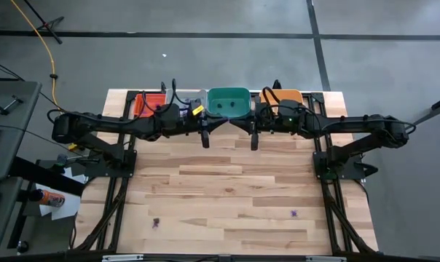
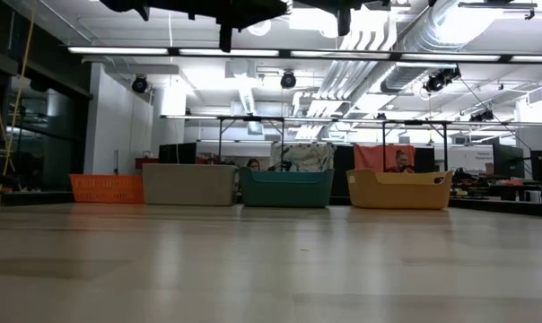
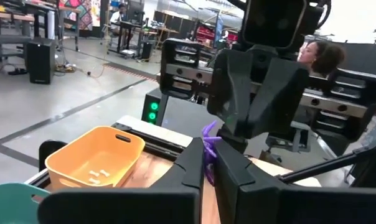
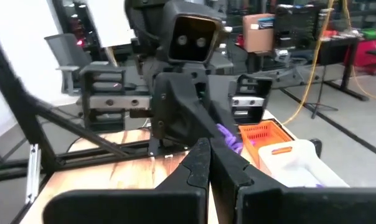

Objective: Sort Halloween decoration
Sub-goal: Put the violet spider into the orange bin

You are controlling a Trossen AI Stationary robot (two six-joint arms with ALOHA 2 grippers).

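Observation:
Both arms reach in from the sides, level, high above the table. Their fingertips nearly meet by the green tray's (image 1: 229, 102) near rim. My left gripper (image 1: 222, 122) (image 3: 208, 155) is shut on a purple trinket (image 3: 210, 144). My right gripper (image 1: 239, 122) (image 4: 210, 149) faces it, fingers shut, and the same purple trinket (image 4: 229, 138) shows just past its tips. Two more purple trinkets (image 1: 156, 222) (image 1: 293, 213) lie on the near part of the table. Pale trinkets (image 3: 98, 174) lie in the orange tray (image 3: 122, 146). My left gripper pinches the purple trinket between its two fingers at their free ends, coming level from the table's left. Its upper part (image 3: 208, 132) sticks out past the fingertips, and it is lifted clear of the table. My right gripper is tip to tip with the trinket; I cannot tell whether it touches it.
Four trays stand in a row along the far edge: red (image 1: 148, 104), grey (image 1: 186, 97), green, orange (image 1: 284, 97). The grey tray (image 4: 297, 163) holds a purple bit (image 4: 319, 183). The wooden table (image 1: 234, 189) spreads toward the near edge. A person shows in the room behind.

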